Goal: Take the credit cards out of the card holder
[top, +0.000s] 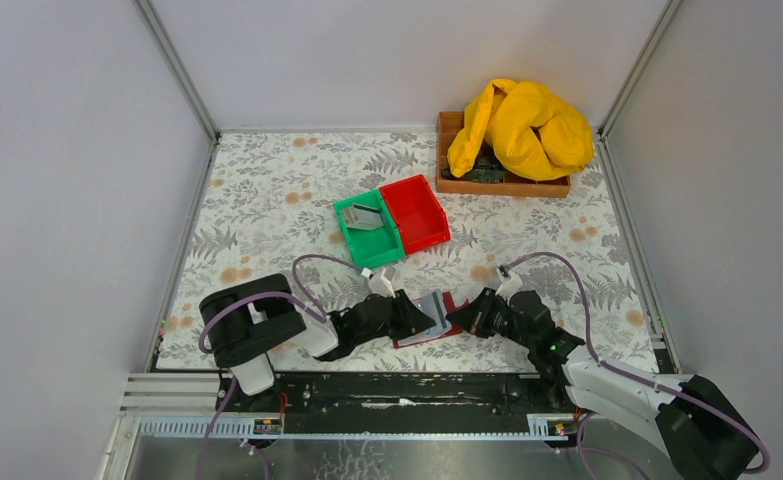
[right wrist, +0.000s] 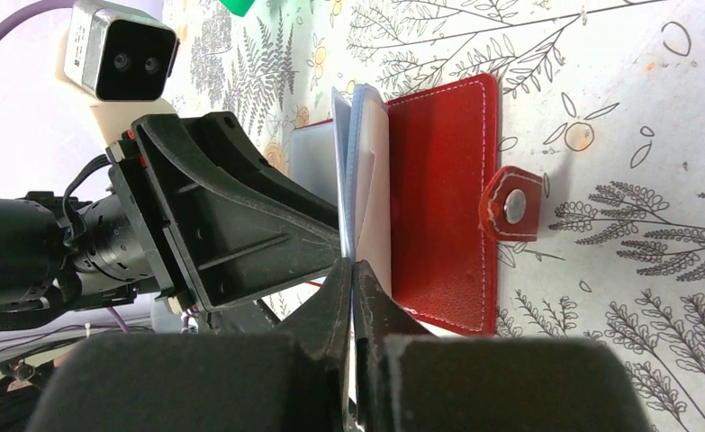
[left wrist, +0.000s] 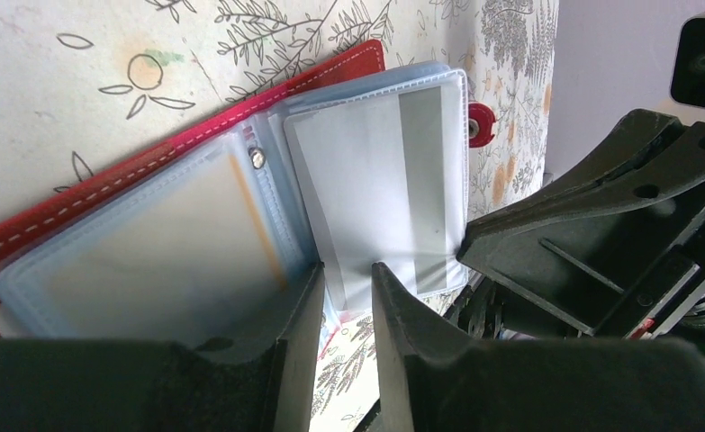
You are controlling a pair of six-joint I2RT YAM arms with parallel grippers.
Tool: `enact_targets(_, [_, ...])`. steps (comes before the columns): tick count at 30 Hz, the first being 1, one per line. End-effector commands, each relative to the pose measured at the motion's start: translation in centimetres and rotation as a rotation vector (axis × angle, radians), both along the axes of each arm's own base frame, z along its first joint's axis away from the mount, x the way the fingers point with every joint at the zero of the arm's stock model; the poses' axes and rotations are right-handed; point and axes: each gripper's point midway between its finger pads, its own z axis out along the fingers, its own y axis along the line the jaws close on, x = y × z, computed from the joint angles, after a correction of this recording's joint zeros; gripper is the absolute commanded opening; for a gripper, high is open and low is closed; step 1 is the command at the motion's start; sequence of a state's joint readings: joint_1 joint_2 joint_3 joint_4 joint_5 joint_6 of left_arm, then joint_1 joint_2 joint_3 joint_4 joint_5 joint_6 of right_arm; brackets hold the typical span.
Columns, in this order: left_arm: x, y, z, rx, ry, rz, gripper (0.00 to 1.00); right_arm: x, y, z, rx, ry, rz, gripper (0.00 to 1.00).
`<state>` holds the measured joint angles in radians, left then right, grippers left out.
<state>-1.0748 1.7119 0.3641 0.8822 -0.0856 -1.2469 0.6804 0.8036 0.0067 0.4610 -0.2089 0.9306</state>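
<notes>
The dark red card holder (top: 435,312) lies open on the patterned cloth between my two grippers. In the left wrist view its red border (left wrist: 150,162) frames clear sleeves. One sleeve holds a white-grey credit card (left wrist: 375,189) with a grey stripe. My left gripper (left wrist: 347,268) is open, its tips at that sleeve's lower edge with a gap between them. My right gripper (right wrist: 352,265) is shut on a thin upright sleeve beside the red cover (right wrist: 443,198). Another grey card (top: 367,219) lies in the green bin (top: 352,238).
A bright red bin (top: 414,212) adjoins the green one behind the card holder. At the back right a wooden tray (top: 507,186) holds a yellow cloth (top: 522,125). The holder's snap tab (right wrist: 513,205) lies flat on the mat. Grey walls enclose three sides.
</notes>
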Motion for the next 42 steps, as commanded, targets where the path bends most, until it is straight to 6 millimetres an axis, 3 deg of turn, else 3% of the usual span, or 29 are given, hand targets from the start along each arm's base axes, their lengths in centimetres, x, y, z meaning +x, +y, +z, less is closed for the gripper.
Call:
enact_targets(1, [1.6,-0.9,3.3,-0.101,-0.083,0.029,0.33,-4.2,-2.0,-5.8,-0.127,0.163,0.074,0.00])
enact_targets(14, [1.9,-1.4,4.6,-0.196,-0.094,0.009,0.34,-4.7,-2.5,-6.9,-0.162,0.208,0.063,0.00])
enact_targets(24, [1.4,-1.9,4.4,-0.226,-0.081,-0.033,0.34,-4.1,-2.7,-6.9,-0.187,0.200,0.043,0.00])
enact_targets(34, [-0.4,-2.6,3.6,-0.265,-0.041,-0.134,0.32,-2.6,-2.9,-6.0,-0.215,0.154,0.001,0.00])
enact_targets(42, [-1.3,-2.9,3.6,-0.334,-0.007,-0.167,0.31,-2.6,-2.7,-6.1,-0.214,0.158,0.006,0.00])
